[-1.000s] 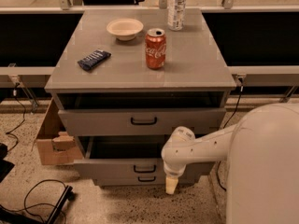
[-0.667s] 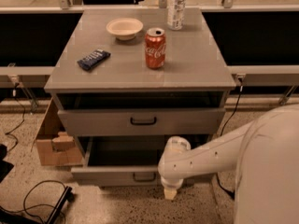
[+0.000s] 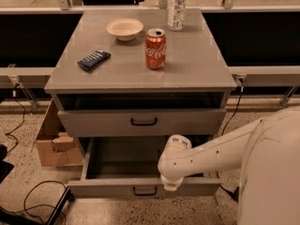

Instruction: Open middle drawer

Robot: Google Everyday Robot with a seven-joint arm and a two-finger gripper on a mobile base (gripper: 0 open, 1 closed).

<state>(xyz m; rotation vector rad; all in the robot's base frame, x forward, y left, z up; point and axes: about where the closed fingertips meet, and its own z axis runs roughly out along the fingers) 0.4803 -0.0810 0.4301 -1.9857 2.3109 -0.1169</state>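
The middle drawer (image 3: 117, 187) of the grey cabinet is pulled far out toward me. Its plain grey inside (image 3: 124, 156) is bare, and its low front carries a small black bar handle (image 3: 144, 190). My gripper (image 3: 170, 186) hangs at the end of the white arm, right at the drawer's front edge, just right of the handle. The taller-fronted drawer (image 3: 140, 122) above stands slightly out, with a dark gap over it. The lowest drawer is hidden under the pulled-out one.
On the cabinet top (image 3: 197, 69) stand a Coke can (image 3: 155, 48), a white bowl (image 3: 124, 28), a water bottle (image 3: 176, 6) and a blue snack bar (image 3: 93, 60). A cardboard box (image 3: 51, 142) sits on the floor to the left, with cables (image 3: 37, 200) near it.
The middle drawer has slid further out toward me. The arm end has moved toward me along with the drawer front.
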